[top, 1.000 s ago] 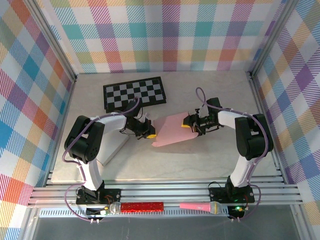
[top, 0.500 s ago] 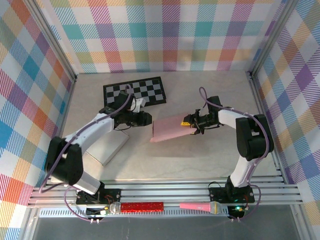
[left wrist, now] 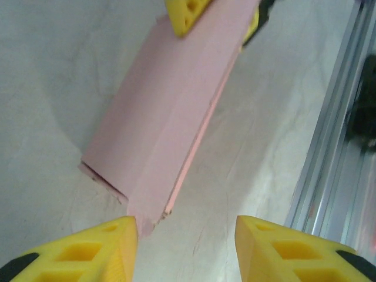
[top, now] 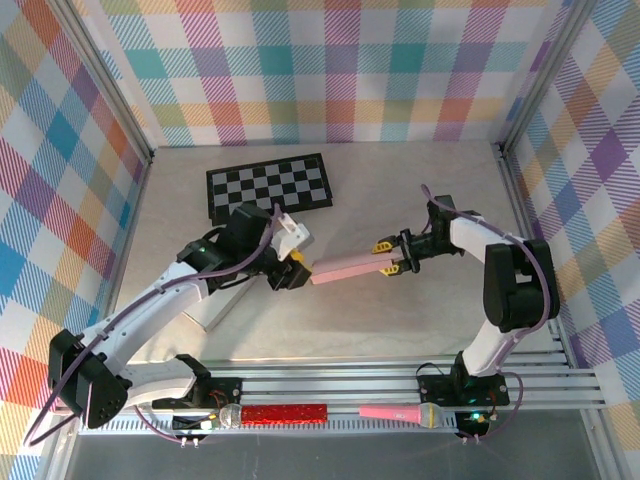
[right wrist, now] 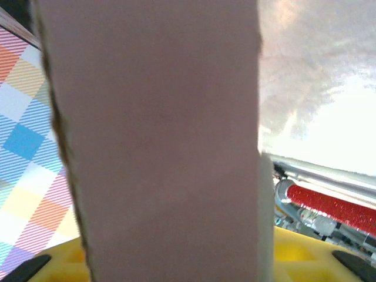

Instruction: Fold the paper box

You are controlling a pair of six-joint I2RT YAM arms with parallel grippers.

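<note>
The right gripper [top: 386, 258] is clamping one end of the box [top: 348, 268], which is showing as a flattened pink strip at mid-table [top: 400, 330] (whether it is resting on the surface or held just off it is hard to tell). The left gripper [top: 297, 272] is hovering at the box's other end, its jaws standing apart with nothing between them. In the left wrist view, the box's ragged near edge is sitting just ahead of the yellow fingers [left wrist: 88, 252]. A checkerboard [top: 268, 185] is lying well behind.
</note>
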